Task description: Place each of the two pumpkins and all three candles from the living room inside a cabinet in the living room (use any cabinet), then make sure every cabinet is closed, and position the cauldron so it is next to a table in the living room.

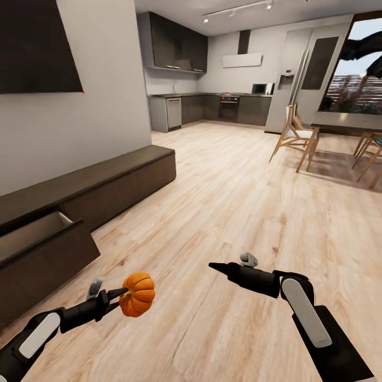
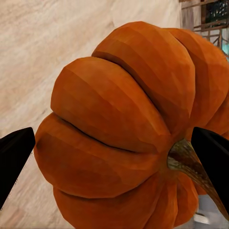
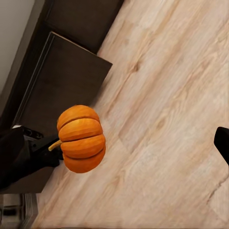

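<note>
The pumpkin (image 1: 137, 294) hangs in the air above the wood floor (image 1: 239, 201), clamped between the two fingers of the left tool (image 1: 118, 293); in the left wrist view its ribbed side bulges between the dark fingertips (image 2: 16, 155), stem turned toward one of them. The cabinet (image 1: 79, 204) runs along the wall on the robot's left, and its near drawer (image 1: 37, 239) stands pulled out, pale inside showing, just beyond and to the left of the pumpkin. The coming move likely carries the pumpkin leftward and forward over the drawer's front edge, and the left arm is the nearer one. The right tool (image 1: 215, 266) carries nothing; it is wide open.
</note>
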